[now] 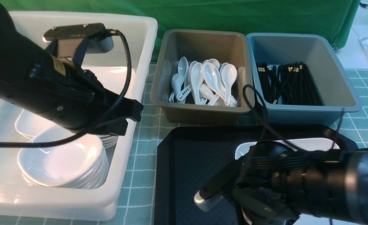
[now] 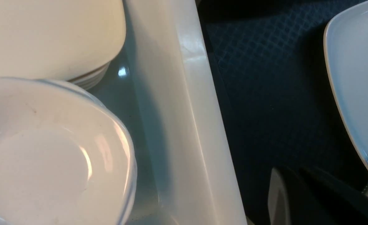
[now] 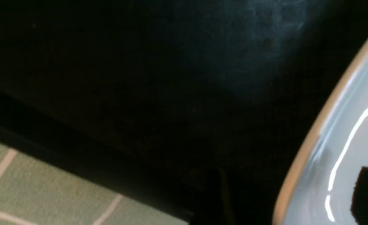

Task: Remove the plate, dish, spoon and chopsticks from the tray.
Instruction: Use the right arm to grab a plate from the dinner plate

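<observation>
front view: the black tray [image 1: 196, 156] lies on the green checked tabletop [image 1: 140, 193]. the white plate [image 1: 312, 144] sits on the tray's right half, largely hidden behind the right arm [image 1: 321, 184] [image 1: 206, 199], which reaches low across the tray. the right wrist's camera shows above the tray floor. the left arm [image 1: 46, 84] hangs over the white tub [image 1: 145, 62], above stacked dishes [image 1: 62, 159]; the left fingers [image 1: 135, 110] are clenched. behind the tray, a brown tub [image 1: 199, 115] holds white spoons [image 1: 209, 81] and a blue tub [image 1: 305, 115] holds black chopsticks [image 1: 288, 84].

left wrist view: the white tub's wall runs between the stacked dishes and the tray. the plate shows at the frame's edge. the right fingers stand spread apart, one over the tray floor, the other at the plate's rim.

right wrist view: the plate's rim curves against the dark tray. one dark fingertip lies over the plate's inside, the other over the tray. the right fingers are released.
</observation>
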Robot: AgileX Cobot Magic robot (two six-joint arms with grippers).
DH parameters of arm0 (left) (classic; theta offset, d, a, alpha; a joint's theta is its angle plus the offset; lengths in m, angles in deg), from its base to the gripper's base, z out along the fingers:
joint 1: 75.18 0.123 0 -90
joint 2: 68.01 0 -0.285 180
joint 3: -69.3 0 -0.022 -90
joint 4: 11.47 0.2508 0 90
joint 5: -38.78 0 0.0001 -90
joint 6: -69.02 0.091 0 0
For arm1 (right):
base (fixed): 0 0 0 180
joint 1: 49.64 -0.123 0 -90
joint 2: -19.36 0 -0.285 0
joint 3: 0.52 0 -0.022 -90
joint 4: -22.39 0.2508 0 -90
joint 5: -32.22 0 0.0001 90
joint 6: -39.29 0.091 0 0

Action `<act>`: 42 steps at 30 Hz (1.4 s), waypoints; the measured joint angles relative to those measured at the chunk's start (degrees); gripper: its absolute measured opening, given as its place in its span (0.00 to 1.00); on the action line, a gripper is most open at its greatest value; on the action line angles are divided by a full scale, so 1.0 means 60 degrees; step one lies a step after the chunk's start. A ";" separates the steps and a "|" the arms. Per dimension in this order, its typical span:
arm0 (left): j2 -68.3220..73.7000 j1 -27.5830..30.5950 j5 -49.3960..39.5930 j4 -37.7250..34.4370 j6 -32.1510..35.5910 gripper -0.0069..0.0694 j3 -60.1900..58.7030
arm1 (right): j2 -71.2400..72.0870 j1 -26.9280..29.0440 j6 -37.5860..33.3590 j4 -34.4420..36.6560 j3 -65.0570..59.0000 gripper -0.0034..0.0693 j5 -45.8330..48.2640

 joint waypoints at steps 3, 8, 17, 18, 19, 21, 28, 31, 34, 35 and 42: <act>-0.0063 0.0000 0.0000 0.0008 -0.0030 0.11 0.0000 | -0.0174 0.0000 0.0089 0.0000 0.0000 0.78 -0.0065; -0.0155 0.0000 -0.0009 0.0032 -0.0082 0.11 0.0000 | -0.0196 0.0000 0.0111 0.0000 0.0000 0.75 -0.0119; -0.0162 0.0000 -0.0188 0.0034 -0.0128 0.11 0.0000 | -0.0391 0.0000 0.0309 -0.0283 0.0000 0.74 -0.0162; -0.0162 0.0000 -0.0210 0.0034 -0.0128 0.11 0.0000 | -0.0404 0.0000 0.0319 -0.0290 0.0000 0.74 -0.0154; -0.0162 0.0000 -0.0220 0.0034 -0.0128 0.11 0.0000 | -0.0404 0.0000 0.0333 -0.0290 0.0000 0.74 -0.0154; -0.0162 0.0000 -0.0228 0.0042 -0.0128 0.11 0.0000 | -0.0404 0.0000 0.0340 -0.0300 0.0000 0.73 -0.0154; -0.0162 0.0000 -0.0228 0.0042 -0.0134 0.11 0.0000 | -0.0422 0.0000 0.0418 -0.0387 0.0014 0.37 -0.0201; -0.0162 0.0000 -0.0228 0.0042 -0.0134 0.11 0.0000 | -0.0396 -0.0010 0.0502 -0.0488 0.0044 0.36 -0.0255; -0.0162 0.0000 -0.0228 0.0091 -0.0134 0.11 0.0000 | -0.0378 -0.0010 0.0524 -0.0523 0.0055 0.36 -0.0391; -0.0162 0.0000 -0.0228 0.0105 -0.0134 0.11 0.0000 | -0.0378 -0.0010 0.0515 -0.0503 0.0078 0.36 -0.0419; -0.0162 0.0000 -0.0228 0.0176 -0.0134 0.11 0.0000 | -0.0378 -0.0010 -0.0330 0.0713 0.0490 0.36 -0.1357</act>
